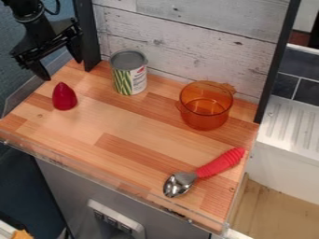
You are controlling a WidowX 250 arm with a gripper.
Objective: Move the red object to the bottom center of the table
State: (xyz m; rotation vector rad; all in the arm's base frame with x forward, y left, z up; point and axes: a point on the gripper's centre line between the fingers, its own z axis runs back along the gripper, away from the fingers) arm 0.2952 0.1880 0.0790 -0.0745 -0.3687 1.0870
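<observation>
Currently | one gripper (61, 70), spread wide | one red cone (64, 97) | one can (129, 73) | one orange pot (205, 106) | one spoon (203, 172)

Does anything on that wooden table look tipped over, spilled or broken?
No, nothing stands out. The can and orange pot stand upright, the red object points up, and the spoon lies on its side of the table; I see no spill.

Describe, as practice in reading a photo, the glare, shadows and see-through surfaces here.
Camera view: bright glints and dark reflections on the steel head of the spoon; same view, the orange pot is see-through, glinting in places; same view, no hard-edged shadow beside the red cone.
</observation>
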